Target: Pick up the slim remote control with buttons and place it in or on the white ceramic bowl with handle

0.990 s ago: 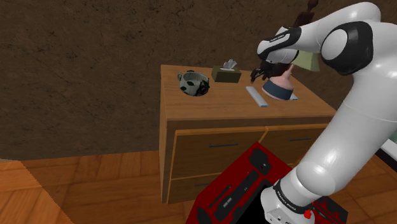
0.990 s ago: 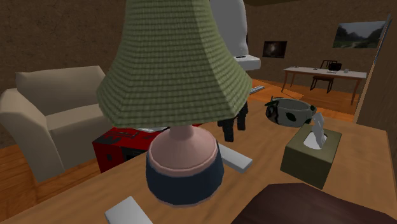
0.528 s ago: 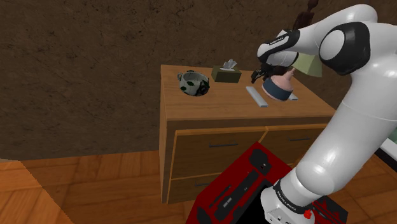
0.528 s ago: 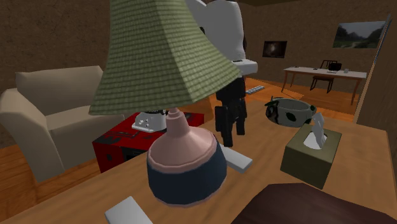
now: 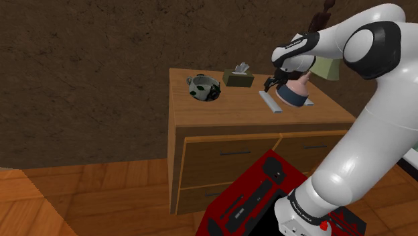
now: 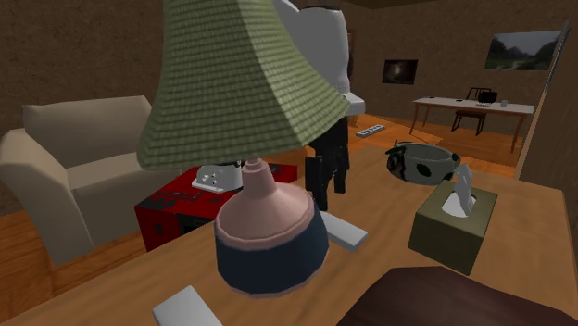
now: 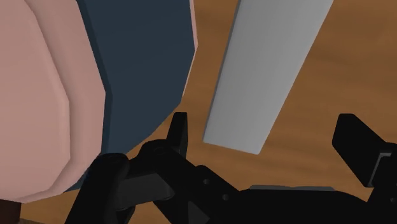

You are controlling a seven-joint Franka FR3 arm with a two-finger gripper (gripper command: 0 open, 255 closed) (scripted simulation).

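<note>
Since one second ago, the hand has shifted toward the lamp, and the lamp's green shade, upright then, now leans. In the second exterior view the shade hides most of the white arm, and the lamp base covers part of the remote. The remote is drawn as a plain grey slab, and its far end is cut off in the wrist view. It lies flat on the wooden counter, just beside the lamp base. Its near end sits below the hand, between fingers that stand apart and do not touch it. Its long axis runs away from the hand, from the counter's back toward its front edge. The spotted bowl stands well apart.
</note>
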